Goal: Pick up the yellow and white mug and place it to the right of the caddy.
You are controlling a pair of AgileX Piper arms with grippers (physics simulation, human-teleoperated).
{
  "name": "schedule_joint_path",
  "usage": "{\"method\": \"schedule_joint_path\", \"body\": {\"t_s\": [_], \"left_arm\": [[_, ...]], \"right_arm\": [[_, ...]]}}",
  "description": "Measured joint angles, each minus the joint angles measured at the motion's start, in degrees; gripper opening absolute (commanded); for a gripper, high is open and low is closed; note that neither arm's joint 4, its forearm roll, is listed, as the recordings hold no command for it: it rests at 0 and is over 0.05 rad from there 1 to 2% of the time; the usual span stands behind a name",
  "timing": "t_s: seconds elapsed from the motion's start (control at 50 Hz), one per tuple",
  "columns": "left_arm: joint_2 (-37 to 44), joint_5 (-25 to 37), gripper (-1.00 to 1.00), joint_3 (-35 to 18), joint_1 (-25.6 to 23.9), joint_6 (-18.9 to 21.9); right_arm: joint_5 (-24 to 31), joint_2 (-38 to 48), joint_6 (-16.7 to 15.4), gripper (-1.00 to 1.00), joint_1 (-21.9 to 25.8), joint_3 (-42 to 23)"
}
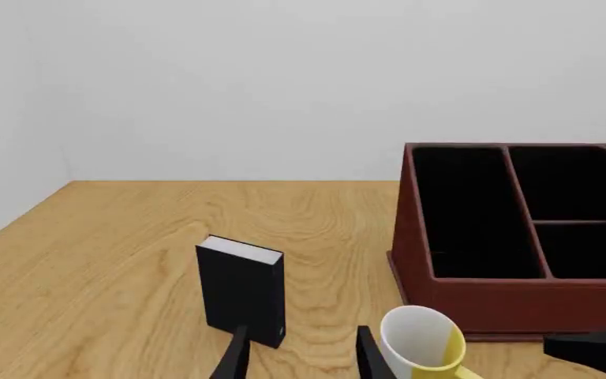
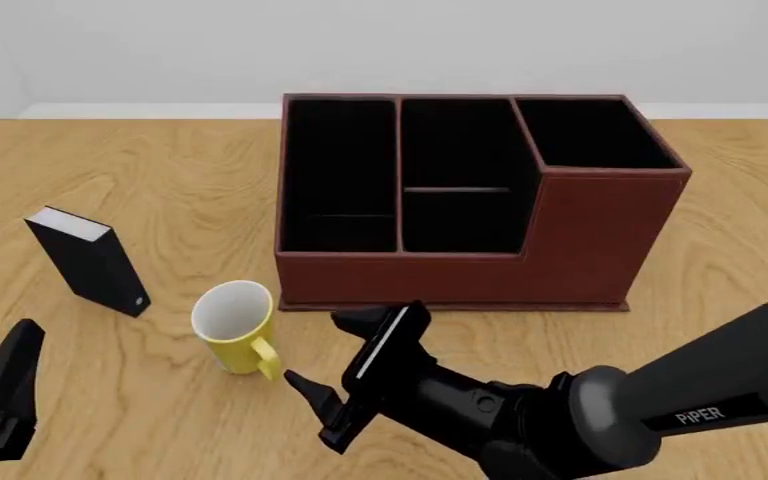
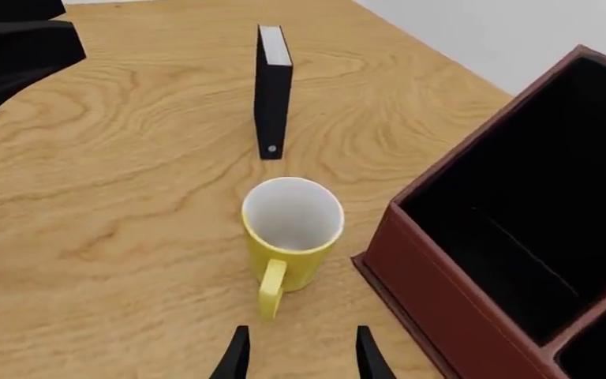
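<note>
We find the yellow and white mug [image 2: 235, 325] upright on the wooden table [image 2: 171, 190], just off the caddy's [image 2: 471, 205] front-left corner, apart from it by a narrow strip of bare wood. Its loop handle [image 2: 265, 362] points toward the near edge, slightly right, in the front view. The white interior faces up and holds nothing.

The right gripper [image 2: 331, 372] reaches in low from the near right and sits just near-side of the mug handle — jaws spread, nothing between them. In the right wrist view its two fingertips [image 3: 236, 357] frame the table just short of the handle; we see no contact with the mug.

The left gripper [image 2: 8, 385] is at the near-left edge of the front view, well apart from the mug. The left wrist view shows its fingers [image 1: 234, 357] parted with bare table between them, and the mug just beside one of them.

The small black box with white top [image 2: 87, 258] stands upright left of the mug and a little farther back. The caddy is mid-table, reddish-brown with black compartments, its right section taller.
</note>
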Motion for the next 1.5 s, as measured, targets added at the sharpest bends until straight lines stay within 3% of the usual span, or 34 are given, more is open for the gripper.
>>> {"method": "schedule_joint_path", "body": {"t_s": [1.5], "left_arm": [[0.0,0.0,1.00,0.0,0.0,0.0]], "right_arm": [[4.0,9.7,0.6,1.00,2.5,-11.7]]}}
